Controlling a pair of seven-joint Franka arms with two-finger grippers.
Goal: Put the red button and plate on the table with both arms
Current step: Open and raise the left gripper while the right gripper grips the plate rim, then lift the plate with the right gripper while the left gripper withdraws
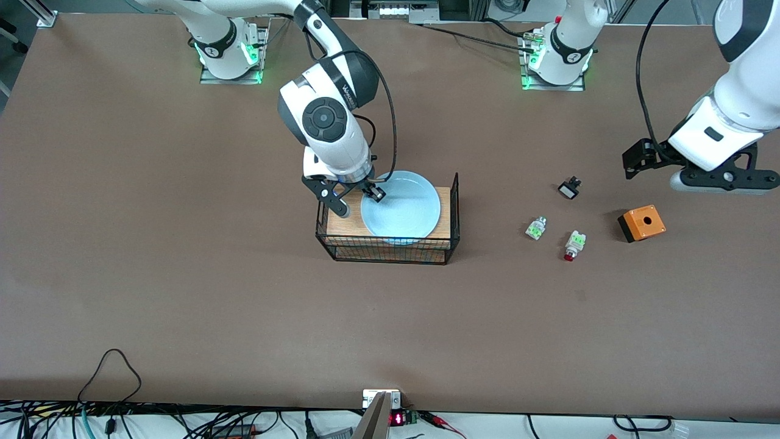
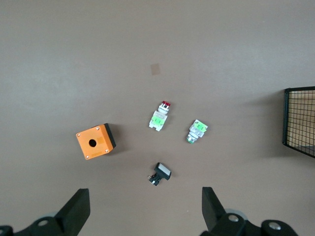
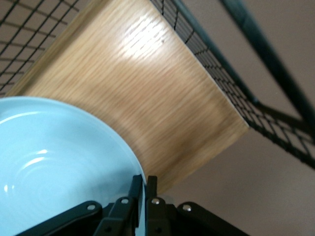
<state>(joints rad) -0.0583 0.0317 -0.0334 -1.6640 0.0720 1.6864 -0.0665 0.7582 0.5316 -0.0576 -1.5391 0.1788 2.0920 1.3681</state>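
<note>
The pale-blue plate [image 1: 402, 204] lies on the wooden top of the black wire basket [image 1: 390, 250] at mid table. My right gripper [image 1: 368, 195] is shut on the plate's rim at the edge toward the right arm's end; the right wrist view shows its fingers [image 3: 144, 184] pinching the rim of the plate [image 3: 49, 162]. The red button [image 1: 573, 244] lies on the brown table [image 1: 183, 274] toward the left arm's end, and also shows in the left wrist view [image 2: 159, 117]. My left gripper [image 1: 725, 180] hangs open and empty above the table near the orange box, its fingers spread wide [image 2: 144, 216].
Beside the red button lie a white-and-green part [image 1: 535, 228], a small black part [image 1: 569, 188] and an orange box with a hole [image 1: 641, 222]. The basket's wire wall [image 2: 300, 123] shows at the edge of the left wrist view. Cables run along the table's near edge.
</note>
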